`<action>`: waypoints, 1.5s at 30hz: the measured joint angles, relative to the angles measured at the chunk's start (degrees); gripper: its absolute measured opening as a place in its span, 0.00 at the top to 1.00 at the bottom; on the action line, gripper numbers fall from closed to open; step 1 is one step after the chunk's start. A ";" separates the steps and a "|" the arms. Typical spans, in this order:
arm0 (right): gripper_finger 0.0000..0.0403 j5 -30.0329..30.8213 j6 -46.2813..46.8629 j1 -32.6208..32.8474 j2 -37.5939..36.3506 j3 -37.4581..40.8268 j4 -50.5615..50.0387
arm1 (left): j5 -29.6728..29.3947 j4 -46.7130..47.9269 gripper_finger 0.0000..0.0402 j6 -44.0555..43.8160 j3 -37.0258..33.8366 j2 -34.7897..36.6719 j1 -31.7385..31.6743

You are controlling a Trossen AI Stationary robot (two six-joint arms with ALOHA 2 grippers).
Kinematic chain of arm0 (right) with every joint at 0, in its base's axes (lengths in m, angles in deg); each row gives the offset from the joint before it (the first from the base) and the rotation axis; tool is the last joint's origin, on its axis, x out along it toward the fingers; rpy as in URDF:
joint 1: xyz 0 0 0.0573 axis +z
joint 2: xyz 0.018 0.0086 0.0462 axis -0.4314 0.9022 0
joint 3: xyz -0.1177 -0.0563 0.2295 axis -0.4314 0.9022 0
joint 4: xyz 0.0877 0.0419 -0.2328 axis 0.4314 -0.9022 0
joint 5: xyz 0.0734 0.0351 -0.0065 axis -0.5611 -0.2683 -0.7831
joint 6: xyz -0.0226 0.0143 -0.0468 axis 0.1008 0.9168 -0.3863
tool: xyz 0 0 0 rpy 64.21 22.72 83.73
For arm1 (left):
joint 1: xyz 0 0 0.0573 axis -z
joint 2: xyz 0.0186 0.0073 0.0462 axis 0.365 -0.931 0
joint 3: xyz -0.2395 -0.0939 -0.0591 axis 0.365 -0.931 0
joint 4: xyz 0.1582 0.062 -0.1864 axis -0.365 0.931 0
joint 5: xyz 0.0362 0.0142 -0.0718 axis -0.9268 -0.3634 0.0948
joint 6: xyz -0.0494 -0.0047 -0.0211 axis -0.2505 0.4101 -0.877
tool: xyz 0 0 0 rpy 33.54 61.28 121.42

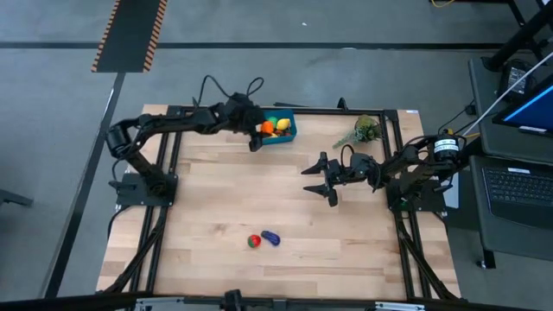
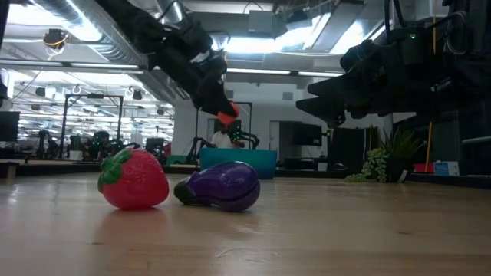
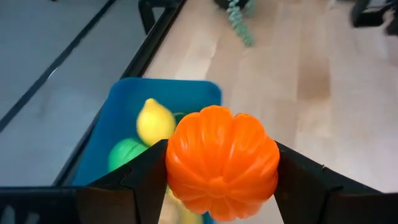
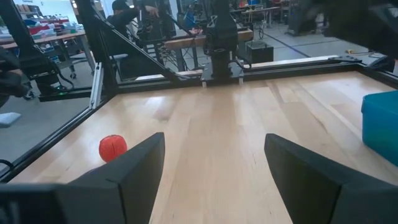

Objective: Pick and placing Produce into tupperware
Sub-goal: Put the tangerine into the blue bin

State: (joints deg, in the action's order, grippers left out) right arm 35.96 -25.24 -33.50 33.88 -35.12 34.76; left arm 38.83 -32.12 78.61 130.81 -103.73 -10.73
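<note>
The blue tupperware (image 1: 283,131) stands at the table's far edge with a yellow lemon (image 3: 154,121) and a green piece (image 3: 126,154) inside. My left gripper (image 1: 257,134) hangs over its left end, shut on a ribbed orange toy fruit (image 3: 222,163). A red strawberry (image 1: 254,241) and a purple eggplant (image 1: 271,238) lie side by side on the boards near the front edge. My right gripper (image 1: 321,181) waits open at mid-right, level, nothing between its fingers. My left gripper pinches the orange fruit by two opposite sides (image 3: 175,168) between its two fingers (image 3: 144,183). The fingers slant down from the table's left. The fruit hangs clear of the table, above the tupperware's left end (image 3: 134,99).
A leafy green plant sprig (image 1: 363,131) lies at the far right, right of the tupperware. Black frame rails (image 1: 346,111) run along the table's edges. Bare boards stretch between the tupperware and the two pieces at the front.
</note>
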 joint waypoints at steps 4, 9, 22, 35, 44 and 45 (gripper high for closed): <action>0.31 0.00 0.00 0.00 0.00 0.00 -0.01 | -1.34 6.39 0.43 2.13 4.30 -2.77 -1.29; 0.31 0.00 -0.02 0.00 0.00 0.00 -0.07 | -3.65 11.29 0.43 4.85 8.83 -6.41 -2.95; 0.31 0.00 -0.02 0.00 0.00 0.00 -0.12 | -4.80 27.09 0.43 10.12 23.74 -17.62 -6.16; 0.31 0.00 -0.02 0.00 0.00 0.00 -0.14 | -6.93 35.00 0.43 12.36 31.81 -24.54 -6.53; 0.31 0.00 -0.02 -0.02 0.00 -0.02 -0.14 | -7.17 36.06 0.43 12.35 31.77 -25.19 -6.90; 0.31 0.00 -0.02 -0.02 0.00 -0.02 -0.14 | -7.16 36.05 0.42 12.32 31.77 -25.19 -6.90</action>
State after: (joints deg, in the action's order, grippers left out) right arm 35.96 -25.26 -33.52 33.88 -35.15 34.62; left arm 31.67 3.93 90.93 162.58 -128.93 -17.64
